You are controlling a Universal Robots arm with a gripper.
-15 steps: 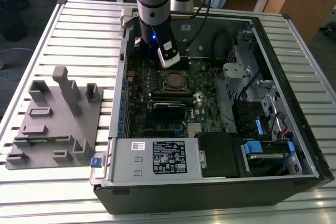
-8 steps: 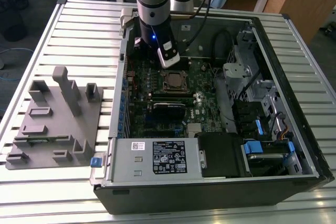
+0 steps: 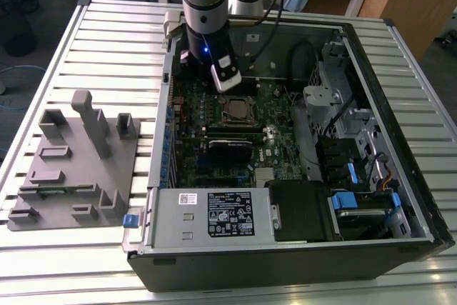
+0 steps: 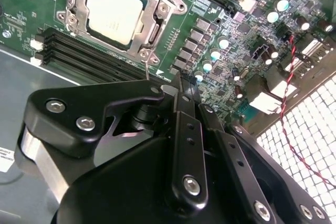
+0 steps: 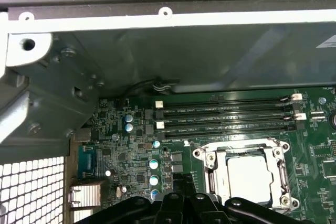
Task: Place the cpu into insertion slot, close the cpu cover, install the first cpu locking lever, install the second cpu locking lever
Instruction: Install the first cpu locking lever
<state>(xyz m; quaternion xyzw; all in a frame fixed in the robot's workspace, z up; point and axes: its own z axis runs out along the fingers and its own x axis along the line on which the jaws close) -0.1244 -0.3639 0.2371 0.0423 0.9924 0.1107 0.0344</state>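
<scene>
Gripper fingers pressed together, nothing pinched between them. Tips hover over the green motherboard, near one corner of the insertion slot. In the exterior view the gripper hangs just at 12 o'clock of the slot. Cpu already sits in the slot, flat, grey top up. Cpu cover lies down over it, its window framing the chip. A thin wire lever sticks out from the slot corner nearest the fingertips; latched or not, can't tell. Black memory slots run along one side of the slot, just beside it. Outward in the exterior view: open computer case lies on its side, with the grey power supply at 6 o'clock of the board. Grey fixture tray sits at 9 o'clock of the case, well apart from the gripper. Case and tray both rest on the slatted table.
</scene>
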